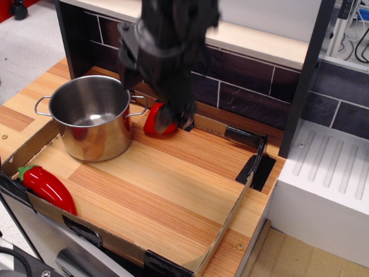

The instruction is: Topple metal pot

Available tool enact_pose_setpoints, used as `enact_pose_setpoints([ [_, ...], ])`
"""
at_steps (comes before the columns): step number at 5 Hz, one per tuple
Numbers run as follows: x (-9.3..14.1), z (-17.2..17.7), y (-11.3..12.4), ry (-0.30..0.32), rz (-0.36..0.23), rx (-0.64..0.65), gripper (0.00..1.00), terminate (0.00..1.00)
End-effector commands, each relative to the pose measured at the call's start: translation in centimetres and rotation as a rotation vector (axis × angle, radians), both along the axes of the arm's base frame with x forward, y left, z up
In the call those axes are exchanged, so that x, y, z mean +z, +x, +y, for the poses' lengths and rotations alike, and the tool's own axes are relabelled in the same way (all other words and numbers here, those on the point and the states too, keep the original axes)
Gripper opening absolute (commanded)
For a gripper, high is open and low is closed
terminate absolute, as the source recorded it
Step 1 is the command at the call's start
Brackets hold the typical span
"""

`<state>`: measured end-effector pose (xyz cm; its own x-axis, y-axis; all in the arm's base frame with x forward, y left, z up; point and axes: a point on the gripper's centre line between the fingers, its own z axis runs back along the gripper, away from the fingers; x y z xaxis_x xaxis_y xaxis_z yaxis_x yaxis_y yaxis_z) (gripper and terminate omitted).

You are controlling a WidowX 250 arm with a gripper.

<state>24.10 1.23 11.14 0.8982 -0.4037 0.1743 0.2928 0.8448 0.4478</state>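
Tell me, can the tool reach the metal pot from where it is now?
Probably yes. The tool hangs blurred just right of the metal pot, over the toy strawberry. The pot stands upright with nothing between them; only the strawberry sits close under the tool.

Shiny stainless-steel cylindrical pot [92,118] with two thin wire loop handles, upright and lidless, at the rear left of a light wooden tabletop [167,190] edged by a low cardboard rim. Just right of the pot, a red toy strawberry [154,123], partly hidden behind the black pincer [157,86]. Pincer motion-blurred, low over the strawberry and close to the pot's right handle; contact with either not discernible, fingers too smeared to read as spread or closed. Glossy red toy pepper [47,188] with green stem at the front left corner, well apart from the pot. Dark tiled backsplash [242,89] behind.
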Motion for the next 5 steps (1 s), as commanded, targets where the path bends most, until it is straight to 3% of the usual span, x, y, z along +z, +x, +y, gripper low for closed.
enact_pose_setpoints([
  [1,-1.4,1.1,1.2,0.151,-0.155,-0.083,1.0,0.0],
  [3,-2.6,1.6,3.7,0.112,-0.174,-0.021,1.0,0.0],
  [5,-4.2,2.9,6.0,0.15,-0.189,0.045,1.0,0.0],
])
